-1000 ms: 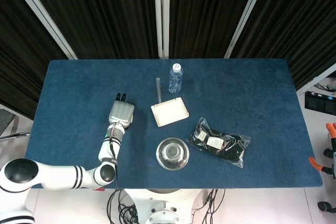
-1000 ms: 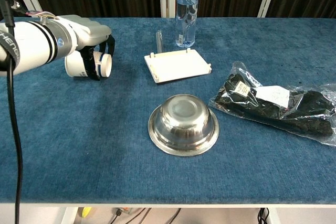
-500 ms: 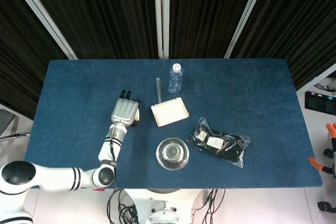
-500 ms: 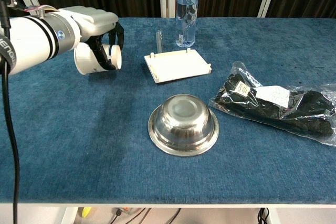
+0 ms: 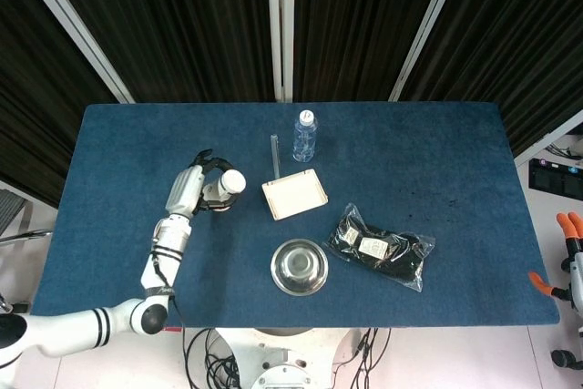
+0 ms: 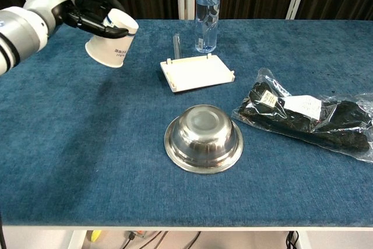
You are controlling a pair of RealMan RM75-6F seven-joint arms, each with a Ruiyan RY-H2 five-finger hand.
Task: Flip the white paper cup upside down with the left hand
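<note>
Overhead, the cup (image 5: 229, 183) is seen clamped in the left hand (image 5: 202, 185), lifted left of the tray (image 5: 294, 194); the right hand is at the far right edge. From the chest, the cup (image 6: 112, 42) is held tilted, mouth down-left; rotation should be finished before it is lowered squarely onto the table (image 6: 87, 144)

White paper cup (image 6: 112, 42) with dark print; black-fingered left hand (image 6: 87, 11); blue surface (image 6: 87, 144); silver bowl (image 6: 203, 138); cream tray (image 6: 198, 72).

White paper cup (image 6: 113, 44): tilted, base up, mouth down-left, off table, in left hand (image 6: 87, 13).
</note>
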